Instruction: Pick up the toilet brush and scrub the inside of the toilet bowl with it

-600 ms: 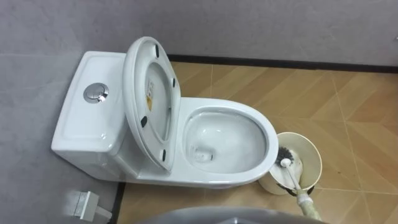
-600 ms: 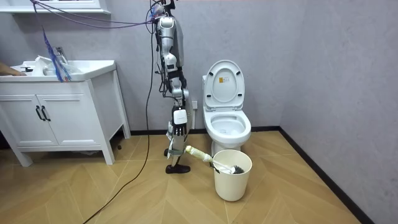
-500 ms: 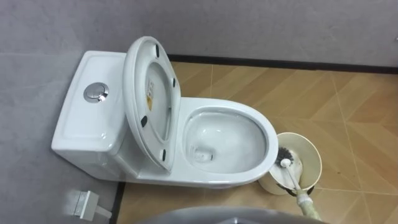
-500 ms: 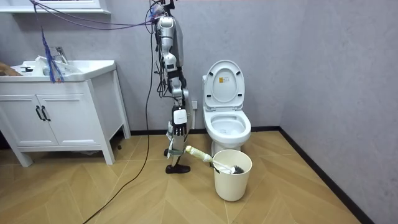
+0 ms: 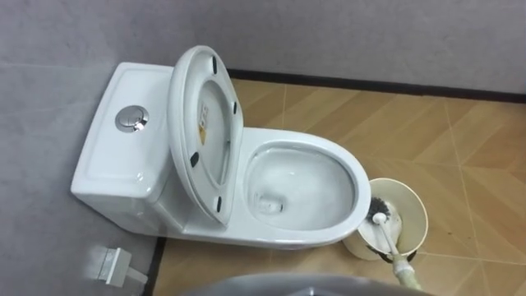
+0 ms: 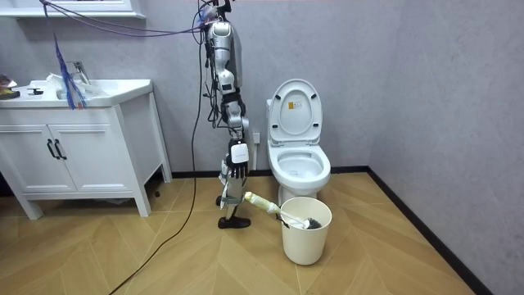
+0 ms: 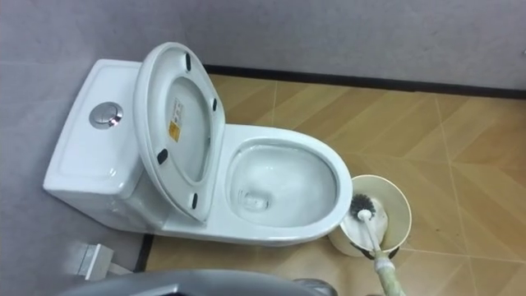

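Observation:
The white toilet (image 5: 300,185) stands against the grey wall with its seat and lid (image 5: 205,131) raised and its bowl bare. A cream bucket (image 5: 413,207) sits on the floor just right of the bowl's front. The toilet brush's dark bristle head (image 5: 380,207) rests inside the bucket, and its pale handle (image 5: 403,267) slants down to the lower right. In the room view my right hand (image 6: 232,190) hangs low beside the bucket (image 6: 307,238), open with its fingers pointing down. I stand at the toilet's side, on the room view's left of it.
The cistern (image 5: 123,156) with its chrome flush button (image 5: 127,119) lies to my left. A small white fitting (image 5: 111,265) sits on the wall. A white sink cabinet (image 6: 78,156) stands at the room view's left. Wood floor stretches right of the bucket.
The eye view has shifted slightly, so the camera moved. The brush, the bucket and my right hand stay where they were.

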Robot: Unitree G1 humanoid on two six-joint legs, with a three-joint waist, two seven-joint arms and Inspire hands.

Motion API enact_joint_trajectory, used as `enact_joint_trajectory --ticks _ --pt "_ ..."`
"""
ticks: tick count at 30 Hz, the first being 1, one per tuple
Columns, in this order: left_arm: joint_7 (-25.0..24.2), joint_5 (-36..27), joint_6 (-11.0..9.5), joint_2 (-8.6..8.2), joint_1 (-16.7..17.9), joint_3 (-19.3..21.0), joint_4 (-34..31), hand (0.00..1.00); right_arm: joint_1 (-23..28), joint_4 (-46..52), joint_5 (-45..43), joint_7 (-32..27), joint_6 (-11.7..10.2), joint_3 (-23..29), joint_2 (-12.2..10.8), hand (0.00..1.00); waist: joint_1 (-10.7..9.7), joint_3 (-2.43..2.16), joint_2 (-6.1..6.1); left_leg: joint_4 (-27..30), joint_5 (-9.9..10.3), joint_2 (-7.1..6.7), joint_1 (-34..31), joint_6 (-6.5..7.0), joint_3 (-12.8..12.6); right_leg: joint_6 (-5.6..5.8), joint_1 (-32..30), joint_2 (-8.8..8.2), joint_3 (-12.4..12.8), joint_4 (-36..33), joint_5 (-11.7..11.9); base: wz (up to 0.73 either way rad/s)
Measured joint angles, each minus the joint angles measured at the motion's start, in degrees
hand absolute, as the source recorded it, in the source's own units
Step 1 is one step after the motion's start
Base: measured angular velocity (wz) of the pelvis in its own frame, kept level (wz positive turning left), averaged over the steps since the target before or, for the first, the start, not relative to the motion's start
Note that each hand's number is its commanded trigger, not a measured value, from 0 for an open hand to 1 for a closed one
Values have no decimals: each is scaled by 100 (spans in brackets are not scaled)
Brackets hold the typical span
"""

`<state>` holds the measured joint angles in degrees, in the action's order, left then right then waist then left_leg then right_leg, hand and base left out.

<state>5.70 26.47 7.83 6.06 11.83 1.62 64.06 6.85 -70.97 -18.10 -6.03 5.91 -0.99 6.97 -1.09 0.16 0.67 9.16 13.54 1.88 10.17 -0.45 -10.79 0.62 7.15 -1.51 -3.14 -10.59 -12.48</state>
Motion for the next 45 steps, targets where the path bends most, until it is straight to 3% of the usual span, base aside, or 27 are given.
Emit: enact_joint_trajectory --ticks 5,7,9,10,16,19,25,35,38,40,45 --pt "289 -85 -244 31 -114 -92 -7 0 -23 654 225 -612 -481 109 -10 0 -15 4 -9 3 0 9 -65 0 -5 1 -50 10 -12 38 39 -1" --pt "387 -234 -436 54 -135 -114 -58 0 -64 953 239 -853 -735 118 -29 0 -13 2 -14 12 0 36 -179 0 -4 -7 -135 39 -17 84 95 0" --pt "475 -287 -594 54 -155 -82 -102 0 -69 1294 235 -996 -863 142 -31 0 -15 -14 -13 24 -3 50 -277 0 -7 -19 -220 54 -16 85 134 0" --pt "523 -349 -690 55 -198 -61 -104 0 -88 1466 230 -1093 -994 189 -30 0 -14 13 -37 28 -3 52 -295 0 -8 -22 -233 56 -20 91 139 0" --pt "770 -762 -1095 99 -230 -61 -106 0 -128 1605 245 -1669 -1422 228 -7 0 -5 9 -51 19 -3 50 -309 -1 1 -23 -245 54 -18 101 141 0" --pt "830 -1026 -1198 154 -234 -62 -99 0 -139 1588 361 -1940 -1490 236 36 0 -15 2 -65 17 -4 50 -339 -1 12 -24 -233 53 -29 103 142 0" --pt "886 -1172 -1211 165 -226 -62 -100 0 -127 1443 788 -2304 -1522 237 44 0 -15 2 -75 18 -4 49 -353 -1 13 -24 -249 50 -36 104 143 0" --pt "883 -1386 -1321 168 -373 -70 -101 0 -353 813 1203 -2388 -1549 227 94 0 -7 -34 -81 226 -6 56 -746 3 36 -30 -620 25 -67 -54 172 0" --pt "883 -1669 -1398 179 -583 -87 -95 0 -529 557 1288 -2405 -1589 219 218 0 0 -13 -101 363 -15 47 -1009 19 65 -31 -877 -12 -122 -237 172 7" --pt "887 -1810 -1467 252 -760 -304 -104 0 -749 302 1491 -2541 -1640 92 311 0 -15 12 -103 556 -23 40 -1357 35 169 -32 -1165 -41 -176 -397 172 12" --pt "885 -1809 -1491 247 -1222 -426 -110 0 -1119 -118 1912 -2537 -1628 54 337 0 -25 64 -34 1021 -34 27 -2124 59 298 -64 -1922 -107 -237 -916 128 11"
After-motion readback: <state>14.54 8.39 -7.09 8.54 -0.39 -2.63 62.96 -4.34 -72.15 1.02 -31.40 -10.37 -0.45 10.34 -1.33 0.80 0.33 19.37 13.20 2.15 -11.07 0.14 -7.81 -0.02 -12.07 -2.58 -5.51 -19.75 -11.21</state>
